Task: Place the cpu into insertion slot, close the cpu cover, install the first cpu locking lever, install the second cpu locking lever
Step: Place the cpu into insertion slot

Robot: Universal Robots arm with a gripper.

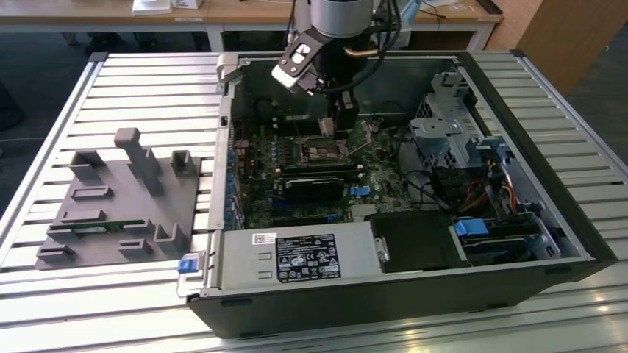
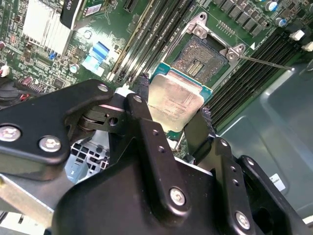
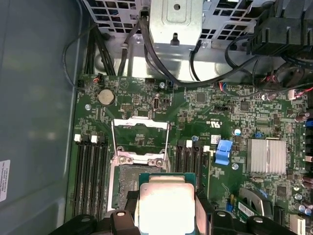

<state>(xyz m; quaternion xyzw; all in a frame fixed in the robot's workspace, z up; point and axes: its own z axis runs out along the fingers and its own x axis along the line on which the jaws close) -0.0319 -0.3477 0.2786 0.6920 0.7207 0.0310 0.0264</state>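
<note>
- The end effector (image 2: 172,108) is clamped on the cpu (image 2: 176,98), with its fingers (image 2: 143,90) on two sides of the chip.
- The cpu is held flat, partly over the open slot (image 3: 128,183) in the green board.
- The cpu cover (image 3: 140,123) is flipped open at the slot's edge.
- All this is inside the open computer case (image 1: 393,294) on the slatted surface (image 1: 147,73).

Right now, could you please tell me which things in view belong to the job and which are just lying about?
Job: the cpu, gripped by the gripper; the bare socket; the open cpu cover.
Lying about: the grey fixture tray; the blue clip; the finned heatsink; the coin cell.
</note>
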